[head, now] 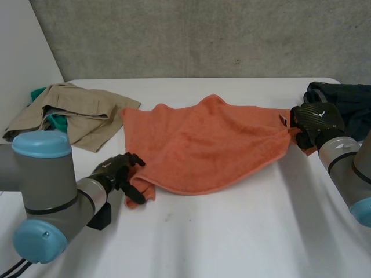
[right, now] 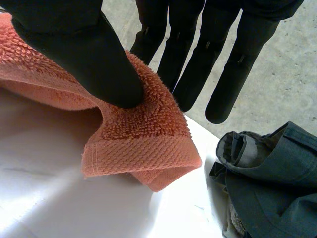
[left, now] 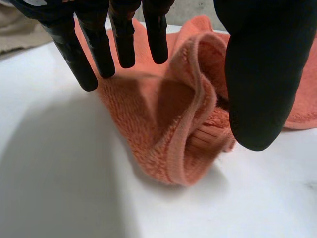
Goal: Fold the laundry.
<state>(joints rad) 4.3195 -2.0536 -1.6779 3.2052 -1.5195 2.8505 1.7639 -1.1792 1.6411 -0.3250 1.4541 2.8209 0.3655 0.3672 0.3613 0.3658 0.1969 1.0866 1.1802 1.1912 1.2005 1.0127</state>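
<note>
Slippage is looking likely: left hand [head: 119, 168] is pinching a bunched towel [head: 203, 145] corner only loosely, while right hand [head: 317, 119] is clamping the far corner between thumb and fingers.

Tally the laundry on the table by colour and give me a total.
orange towel: 1
beige garment: 1
green cloth tucked under the beige one: 1
dark garment: 1
Total: 4
</note>
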